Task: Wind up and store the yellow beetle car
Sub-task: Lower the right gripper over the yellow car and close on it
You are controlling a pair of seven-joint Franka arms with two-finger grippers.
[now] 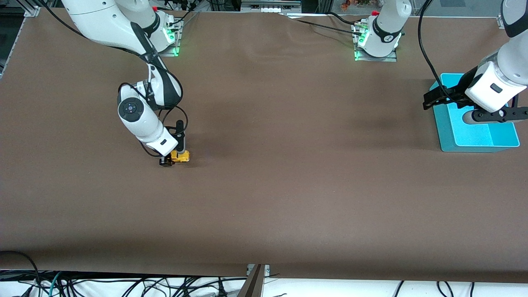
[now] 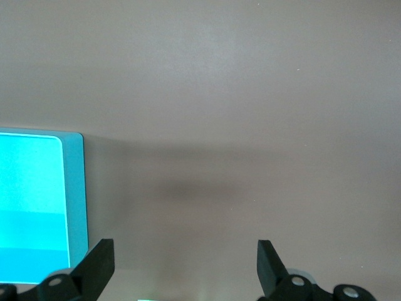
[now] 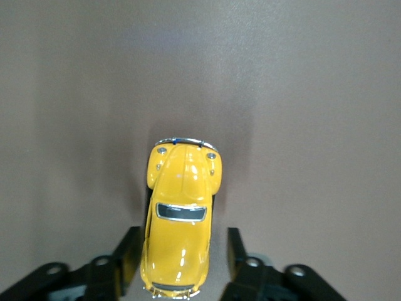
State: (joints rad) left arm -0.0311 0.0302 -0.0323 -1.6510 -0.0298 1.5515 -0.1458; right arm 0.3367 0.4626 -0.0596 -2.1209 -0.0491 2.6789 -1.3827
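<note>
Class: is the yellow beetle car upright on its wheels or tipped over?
Upright: the yellow beetle car shows its roof and windscreen from above, sitting on the table.

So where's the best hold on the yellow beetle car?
Across its flanks at the rear half, from straight above: the yellow beetle car sits upright on its wheels, narrow-bodied, and the right gripper already straddles it there, fingers not quite touching.

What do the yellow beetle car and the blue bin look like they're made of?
The yellow beetle car: glossy painted metal or hard plastic, judging by sharp highlights on its roof; chrome-looking bumper. The blue bin: likely matte moulded plastic, with even colour and rounded corners.
</note>
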